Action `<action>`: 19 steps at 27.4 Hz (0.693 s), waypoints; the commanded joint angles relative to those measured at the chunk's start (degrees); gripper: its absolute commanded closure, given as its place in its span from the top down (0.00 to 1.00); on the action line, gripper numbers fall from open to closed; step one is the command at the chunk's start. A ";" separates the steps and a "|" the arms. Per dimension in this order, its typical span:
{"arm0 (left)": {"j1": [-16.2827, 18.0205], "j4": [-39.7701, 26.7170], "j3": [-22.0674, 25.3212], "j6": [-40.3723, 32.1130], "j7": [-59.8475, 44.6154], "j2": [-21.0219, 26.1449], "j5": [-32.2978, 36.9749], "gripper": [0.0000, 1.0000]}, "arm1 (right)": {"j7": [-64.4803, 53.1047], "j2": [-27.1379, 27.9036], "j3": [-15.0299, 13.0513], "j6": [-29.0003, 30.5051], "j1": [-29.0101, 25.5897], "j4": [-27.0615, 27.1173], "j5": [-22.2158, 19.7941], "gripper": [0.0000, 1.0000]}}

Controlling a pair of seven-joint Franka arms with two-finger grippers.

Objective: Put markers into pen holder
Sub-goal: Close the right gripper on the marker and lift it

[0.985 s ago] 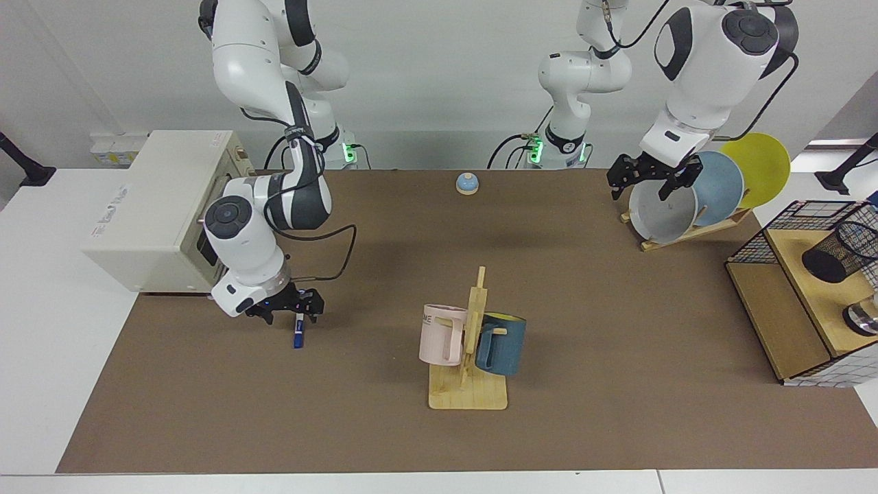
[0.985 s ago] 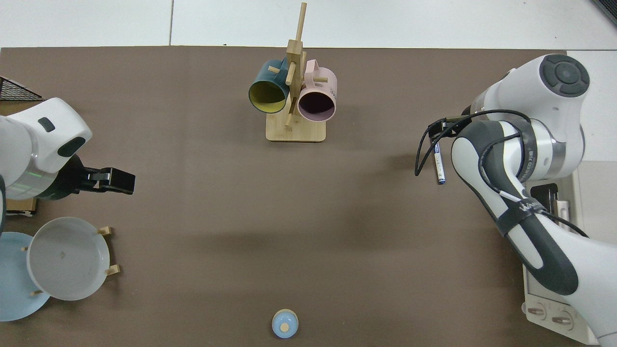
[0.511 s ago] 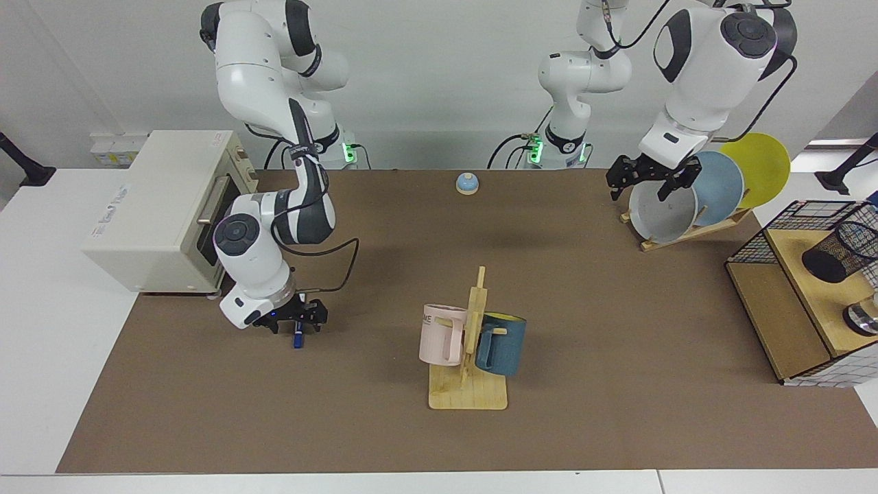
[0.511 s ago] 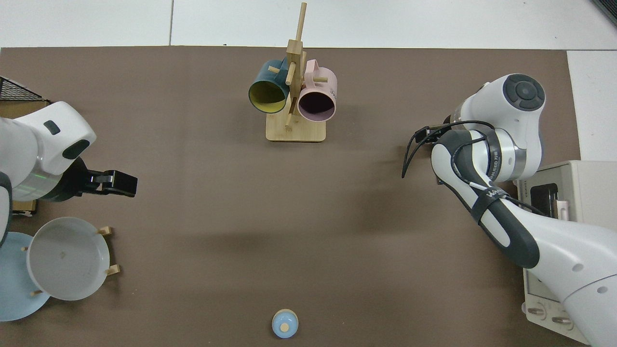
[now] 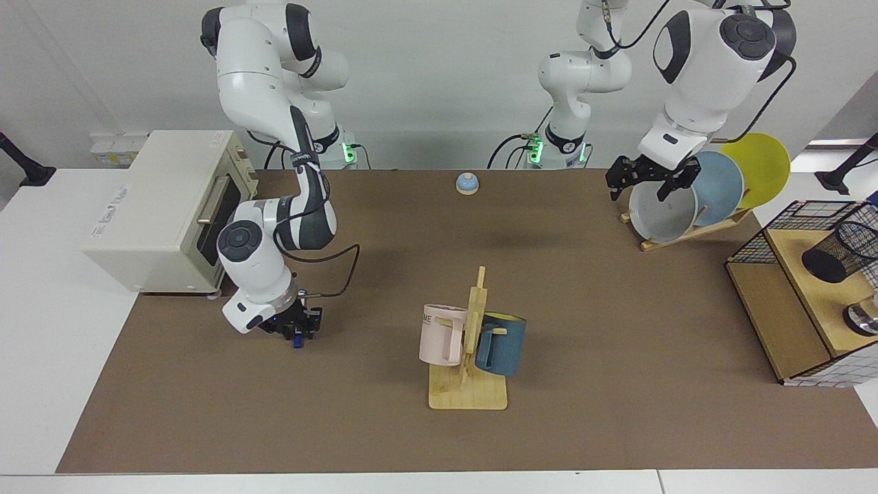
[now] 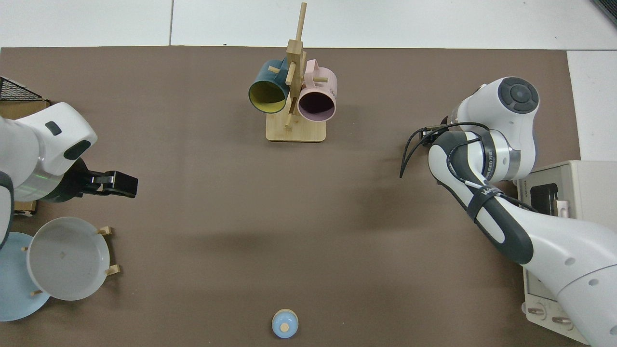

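Right gripper (image 5: 297,334) sits low on the brown table mat (image 5: 384,425), just in front of the cream toaster oven (image 5: 158,206), its fingers drawn in narrow around the marker (image 5: 298,341), of which only a blue tip shows below them in the facing view. From above, the right arm's own wrist and forearm cover both that gripper and the marker, so neither can be seen there. The pen holder (image 5: 840,252), a black wire-mesh cup, lies tilted on the wooden shelf of a wire basket (image 5: 782,233) at the far side of the table, well apart from the marker. Left gripper (image 5: 650,182) hangs in the air beside the grey plate (image 5: 662,214) in the dish rack, where the left arm waits; its fingers are spread wide open. A blue plate (image 5: 724,182) and a yellow plate (image 5: 761,165) stand behind the grey one. At the middle of the mat a wooden mug tree (image 5: 472,370) carries a pink mug (image 5: 441,335) and a dark blue mug (image 5: 504,343). A small blue bell (image 5: 467,183) rests near the mat's rear edge.
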 commanded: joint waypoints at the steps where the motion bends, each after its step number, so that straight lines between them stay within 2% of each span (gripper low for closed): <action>1: -0.18 -2.30 0.22 0.96 -0.06 -1.92 -0.64 1.00 | 0.77 0.44 0.35 1.67 0.23 0.02 0.21 0.03; 2: -0.18 -2.30 0.22 0.96 -0.06 -1.92 -0.64 1.00 | 0.77 0.44 0.35 1.67 0.23 0.11 0.21 0.00; 9: -0.18 -2.04 0.13 1.05 0.64 -1.74 -0.64 1.00 | 0.94 0.35 0.35 1.32 0.32 0.72 0.39 0.00; 19: -0.36 0.34 0.04 1.22 0.73 -1.22 -3.01 1.00 | 6.74 -1.93 0.61 -3.86 1.99 3.18 0.83 0.00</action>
